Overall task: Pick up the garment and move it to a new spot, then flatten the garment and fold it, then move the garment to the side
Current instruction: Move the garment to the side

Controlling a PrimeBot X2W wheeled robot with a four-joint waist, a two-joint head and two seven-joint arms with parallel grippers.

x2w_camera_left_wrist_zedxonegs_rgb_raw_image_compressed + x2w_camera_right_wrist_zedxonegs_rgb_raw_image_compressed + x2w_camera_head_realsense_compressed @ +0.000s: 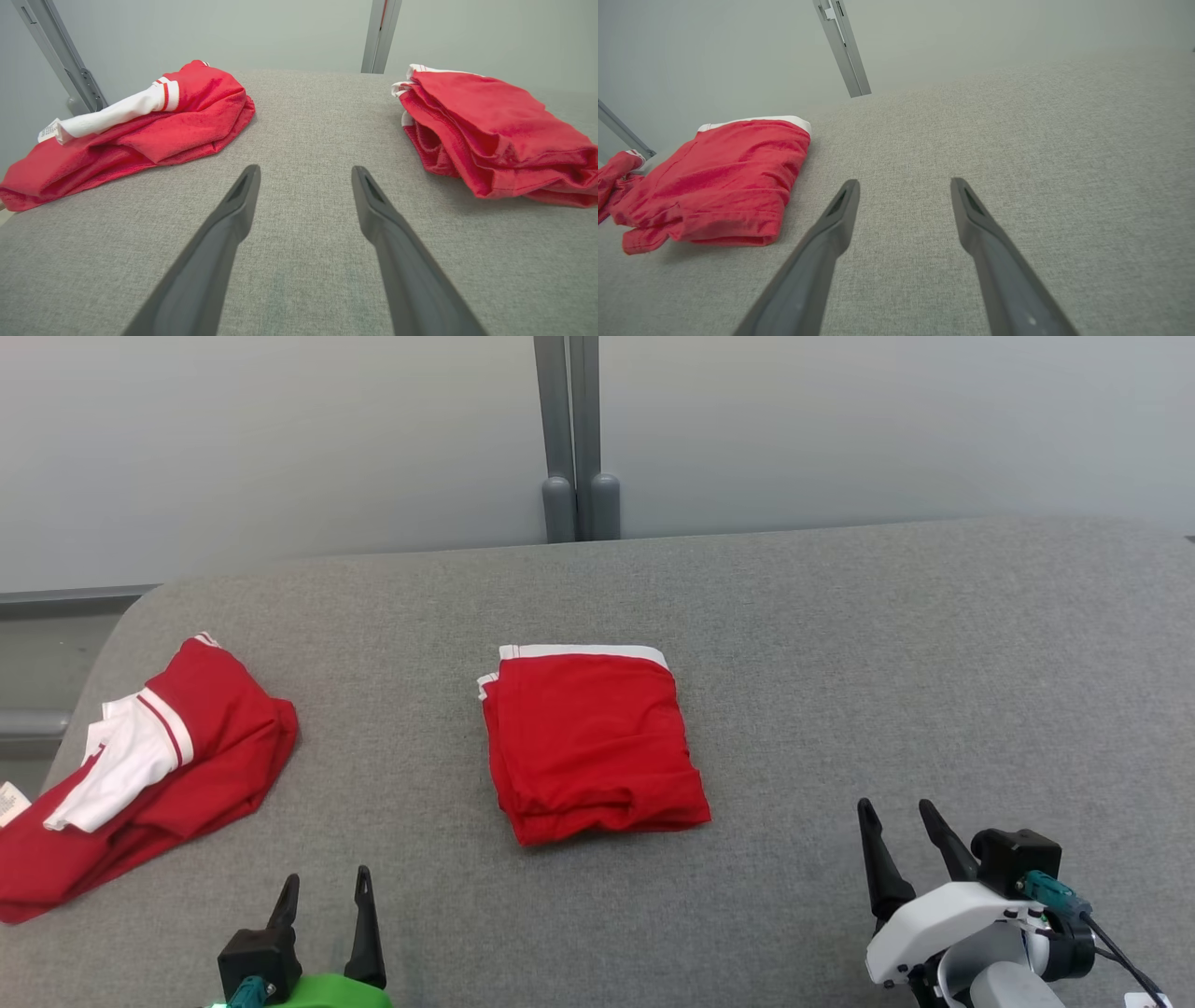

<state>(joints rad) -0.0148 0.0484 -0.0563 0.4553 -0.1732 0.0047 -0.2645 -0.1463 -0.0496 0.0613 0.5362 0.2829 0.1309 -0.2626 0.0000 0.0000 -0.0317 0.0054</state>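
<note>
**Garment folded: soft, light, easily undone**

The red garment lies folded at the middle of the surface. It is judged limp and light, so all layers are best pinched together at the near edge. The left gripper and right gripper are held open, empty, near the front edge.

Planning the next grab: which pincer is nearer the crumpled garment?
Left. The left pincer sits just right of the crumpled garment and closer to the robot. The right pincer is far off to the right, past the folded garment.
</note>
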